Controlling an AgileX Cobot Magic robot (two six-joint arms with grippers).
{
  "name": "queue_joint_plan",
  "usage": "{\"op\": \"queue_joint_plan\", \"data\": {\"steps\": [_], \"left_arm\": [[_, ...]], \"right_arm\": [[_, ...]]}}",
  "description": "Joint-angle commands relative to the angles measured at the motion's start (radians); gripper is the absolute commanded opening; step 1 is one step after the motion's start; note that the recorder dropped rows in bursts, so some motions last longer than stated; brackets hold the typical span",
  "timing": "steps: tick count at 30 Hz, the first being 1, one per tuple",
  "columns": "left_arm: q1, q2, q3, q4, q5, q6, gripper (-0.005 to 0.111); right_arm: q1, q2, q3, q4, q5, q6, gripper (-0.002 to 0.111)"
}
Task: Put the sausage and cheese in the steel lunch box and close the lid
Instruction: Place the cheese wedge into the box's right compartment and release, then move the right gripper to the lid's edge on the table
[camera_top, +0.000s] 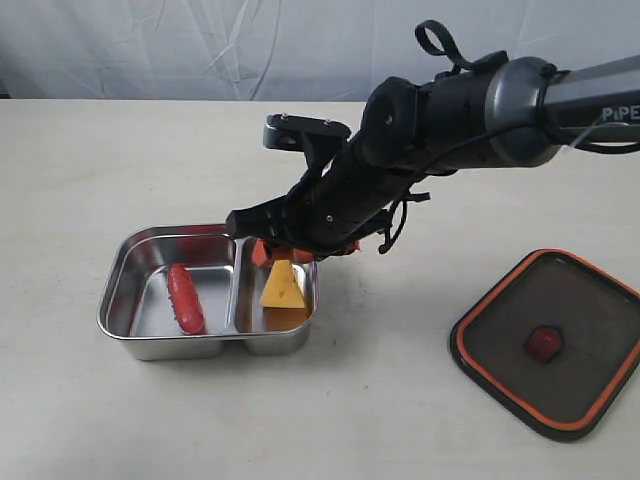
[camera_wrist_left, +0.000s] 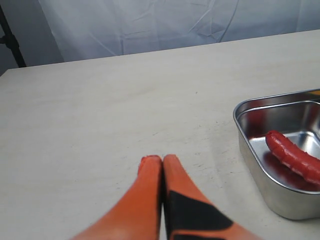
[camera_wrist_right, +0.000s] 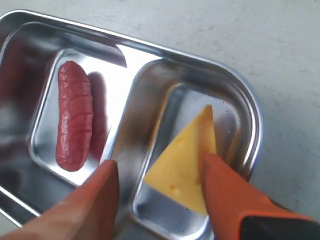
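Observation:
The steel lunch box (camera_top: 118, 300) stands at the left of the exterior view. The red sausage (camera_top: 185, 298) lies in its left compartment. In the right compartment the yellow cheese (camera_top: 282, 285) leans with its tip up. My right gripper (camera_top: 280, 250) hangs over that compartment, open. In the right wrist view one finger (camera_wrist_right: 225, 195) is against the cheese (camera_wrist_right: 182, 165), and the other stands apart over the divider. The dark lid (camera_top: 560, 340) lies flat at the right. My left gripper (camera_wrist_left: 161, 159) is shut and empty over bare table beside the box (camera_wrist_left: 239, 112).
The right arm (camera_top: 450, 110) reaches from the upper right across the middle. A white cloth backdrop (camera_top: 200, 40) runs behind the table. The lid's red valve (camera_top: 544, 343) faces up.

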Motion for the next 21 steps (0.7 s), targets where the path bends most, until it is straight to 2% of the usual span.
{"op": "queue_joint_plan", "data": {"steps": [1,13,16,21], "left_arm": [[0.0,-0.005,0.002,-0.002,-0.011,0.0,0.0],[0.0,-0.005,0.002,-0.002,-0.011,0.0,0.0],[0.0,-0.005,0.002,-0.002,-0.011,0.0,0.0],[0.0,-0.005,0.002,-0.002,-0.011,0.0,0.0]], "right_arm": [[-0.002,-0.057,-0.006,0.013,0.035,-0.01,0.051],[0.007,-0.408,0.012,-0.078,0.338,-0.024,0.05],[0.02,-0.513,0.03,-0.093,0.374,-0.024,0.042],[0.026,-0.696,0.11,-0.174,0.431,0.0,0.019]]}}
